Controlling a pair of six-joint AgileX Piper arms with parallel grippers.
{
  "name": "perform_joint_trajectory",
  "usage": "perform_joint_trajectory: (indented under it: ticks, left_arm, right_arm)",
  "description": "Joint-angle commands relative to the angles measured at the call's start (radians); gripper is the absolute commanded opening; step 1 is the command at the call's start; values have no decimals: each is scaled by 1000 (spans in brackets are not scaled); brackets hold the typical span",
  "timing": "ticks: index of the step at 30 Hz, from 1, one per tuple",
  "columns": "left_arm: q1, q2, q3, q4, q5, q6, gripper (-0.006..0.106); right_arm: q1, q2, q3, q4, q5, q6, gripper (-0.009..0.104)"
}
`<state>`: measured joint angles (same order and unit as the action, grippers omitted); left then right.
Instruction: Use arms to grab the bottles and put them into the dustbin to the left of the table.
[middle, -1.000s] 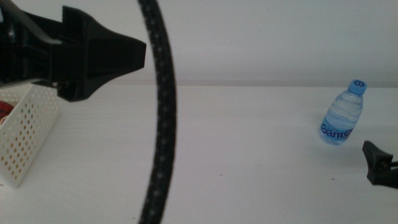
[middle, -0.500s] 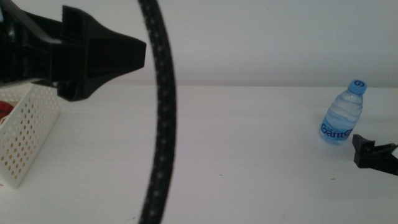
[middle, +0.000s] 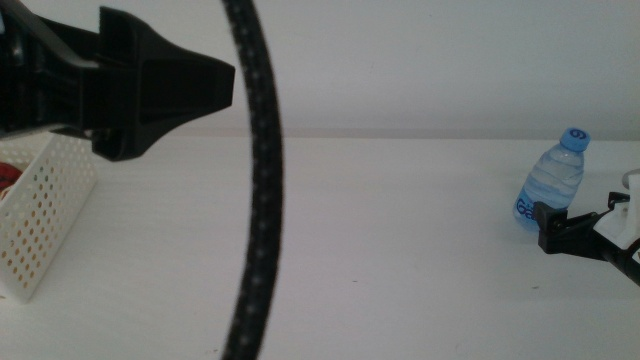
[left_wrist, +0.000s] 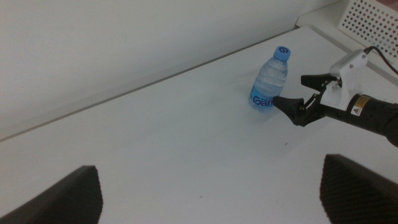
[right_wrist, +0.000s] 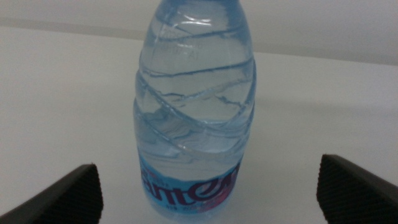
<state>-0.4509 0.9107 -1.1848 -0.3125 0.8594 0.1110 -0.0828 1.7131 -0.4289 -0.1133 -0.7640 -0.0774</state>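
I see the water bottle (middle: 553, 180) upright near the surface's (middle: 400, 250) right edge, my right pincer (middle: 548, 226) open just beside it, jaws apart. My left pincer (left_wrist: 205, 193), jaws spread, hangs by the dustbin (middle: 45, 225) far left, wide bare room between.

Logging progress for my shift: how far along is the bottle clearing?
Something red already lies in the dustbin. The right gripper, jaws open, is at the standing water bottle but not closed on it. The left gripper waits raised near the dustbin. Grabbing and binning remain.
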Motion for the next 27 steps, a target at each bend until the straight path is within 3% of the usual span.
perform_joint_trajectory:
  ticks: [1,27]
  left_arm:
    - [-9,-3,4,-2,-15,-7,94]
    - [-9,-3,4,-2,-17,-7,94]
  right_arm:
    - [3,12,-14,13,-6,-9,92]
    - [27,184,-174,-4,-7,-9,92]
